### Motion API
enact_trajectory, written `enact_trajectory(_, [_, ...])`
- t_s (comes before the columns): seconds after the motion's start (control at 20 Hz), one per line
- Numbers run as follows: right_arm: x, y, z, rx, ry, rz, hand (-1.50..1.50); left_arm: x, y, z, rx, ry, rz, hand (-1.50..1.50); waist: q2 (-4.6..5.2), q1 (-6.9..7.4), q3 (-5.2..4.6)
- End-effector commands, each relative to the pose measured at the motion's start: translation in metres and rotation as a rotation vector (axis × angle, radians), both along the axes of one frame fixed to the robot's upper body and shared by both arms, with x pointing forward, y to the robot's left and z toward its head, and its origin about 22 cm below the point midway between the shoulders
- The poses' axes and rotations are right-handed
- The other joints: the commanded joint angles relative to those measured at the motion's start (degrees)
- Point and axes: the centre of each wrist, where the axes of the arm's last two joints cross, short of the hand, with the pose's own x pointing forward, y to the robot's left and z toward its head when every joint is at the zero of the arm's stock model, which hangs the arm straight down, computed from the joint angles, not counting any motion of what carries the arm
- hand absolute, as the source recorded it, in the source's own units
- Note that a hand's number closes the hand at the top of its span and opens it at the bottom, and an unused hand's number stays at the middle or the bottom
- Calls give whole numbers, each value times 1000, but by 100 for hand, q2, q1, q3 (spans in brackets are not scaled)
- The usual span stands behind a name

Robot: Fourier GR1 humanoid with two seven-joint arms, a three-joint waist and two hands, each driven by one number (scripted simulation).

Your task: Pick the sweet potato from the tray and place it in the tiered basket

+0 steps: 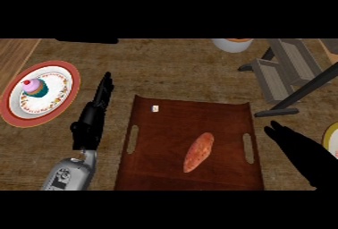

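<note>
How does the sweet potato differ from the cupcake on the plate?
The sweet potato is long and orange-brown; the cupcake is short, pink-topped with a teal wrapper. The sweet potato lies slanted on the dark tray; the cupcake stands upright on the red-rimmed plate. Both are untouched food.

The sweet potato (pixel 199 152) lies on the tray (pixel 165 134), near centre of the tabletop (pixel 171 71). Far left, a cupcake (pixel 34 87) sits on a plate (pixel 74 78); far right stands the basket (pixel 290 67).
</note>
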Motion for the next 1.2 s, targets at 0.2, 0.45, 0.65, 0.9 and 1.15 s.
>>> enact_trajectory(0.2, [4, 36, 2, -141, 103, -23, -150, 5, -3, 9, -1, -6, 11, 0, -40, -63, 2])
enact_trajectory(0.45, [21, 60, -14, -157, 158, -43, -150, -3, 10, -7, 13, 6, 34, 0, -48, -101, 7])
enact_trajectory(0.65, [20, 71, -14, -204, 140, -29, -150, 1, 2, -2, -3, 15, 40, 0, -89, -287, 12])
enact_trajectory(0.9, [42, 94, -30, -266, 137, -47, -150, -9, 10, -8, -6, 5, 32, 0, -75, -246, 23])
enact_trajectory(1.15, [46, 104, -30, -322, 143, 2, -150, -8, 11, -3, 0, 14, 58, 0, -95, -318, 30])
